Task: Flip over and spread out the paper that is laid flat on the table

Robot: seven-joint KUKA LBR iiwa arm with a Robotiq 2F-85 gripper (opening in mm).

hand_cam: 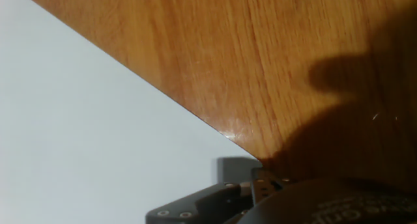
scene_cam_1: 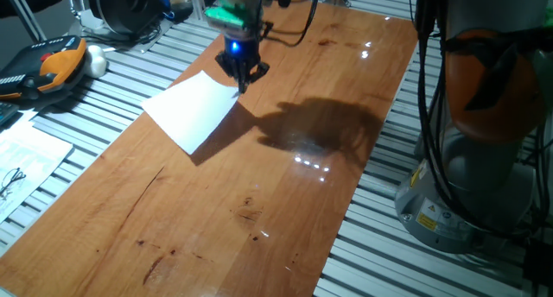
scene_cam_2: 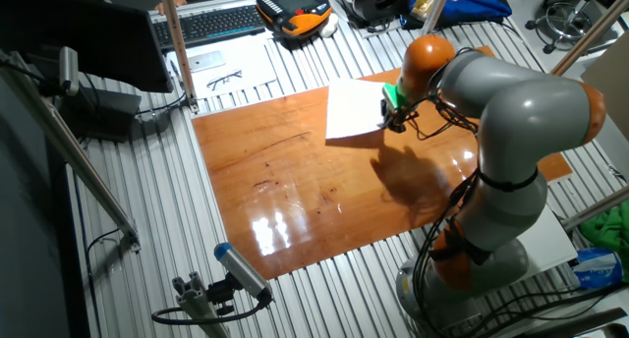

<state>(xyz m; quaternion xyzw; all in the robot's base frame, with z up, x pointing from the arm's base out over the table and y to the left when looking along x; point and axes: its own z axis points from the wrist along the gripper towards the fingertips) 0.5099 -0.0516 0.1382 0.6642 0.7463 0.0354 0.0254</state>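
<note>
White paper (scene_cam_1: pixel 192 109) hangs blank-side up over the counter (scene_cam_1: pixel 285 185); tool (scene_cam_1: pixel 241 83) at its corner, grip closed; lift slowly, avoiding creases.

A robotics lab. A grey-and-orange robot arm (scene_cam_2: pixel 511 112) stands bolted at the 4 o'clock edge of a slatted metal bench (scene_cam_2: pixel 295 289). Up at 12 o'clock lie a keyboard (scene_cam_2: pixel 211 24), an orange-and-black handheld control pendant (scene_cam_2: pixel 293 9) and coiled cables (scene_cam_1: pixel 121 8). Camera gear on rods (scene_cam_2: pixel 231 279) stands at 7 o'clock.
</note>
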